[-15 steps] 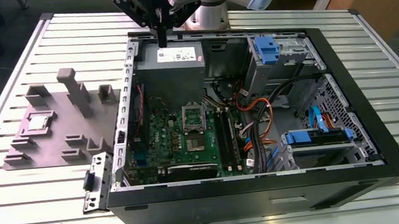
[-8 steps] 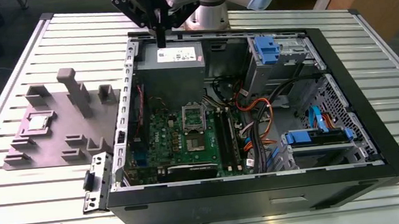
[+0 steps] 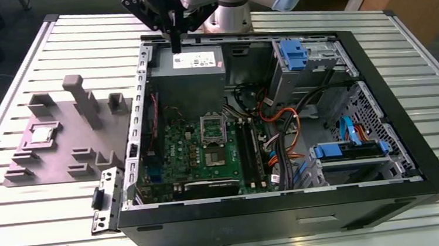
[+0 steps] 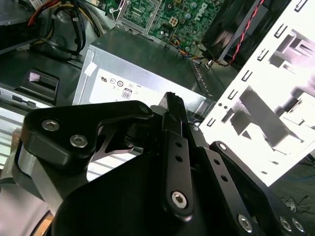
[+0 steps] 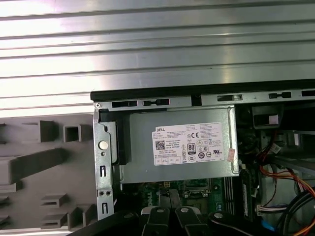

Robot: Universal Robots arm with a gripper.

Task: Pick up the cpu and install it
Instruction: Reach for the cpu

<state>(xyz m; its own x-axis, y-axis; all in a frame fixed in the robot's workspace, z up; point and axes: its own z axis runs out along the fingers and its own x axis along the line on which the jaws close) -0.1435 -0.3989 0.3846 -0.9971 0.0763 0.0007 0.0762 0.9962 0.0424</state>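
The small, flat, square, silver-grey cpu [image 3: 42,134] lies in the grey plastic fixture [image 3: 19,168] at the exterior view's left. It is well apart from the black pincer [image 3: 175,48], which hangs closed and empty. The cpu is likely light, stiff and fragile, so opposite edges suit best.

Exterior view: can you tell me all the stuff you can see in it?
Slatted metal table: one, silver, under everything.
Grey plastic fixture plate: one, grey, exterior view's left, on the table.
Small square silver-grey cpu: one, silver, on the fixture plate.
Open black metal computer case: one, black, mid-table.
Flat green motherboard: one, green, inside the case.
Blue plastic drive brackets: two, blue, inside the case.
Black robot gripper: one, black, shut, over the case's far edge.
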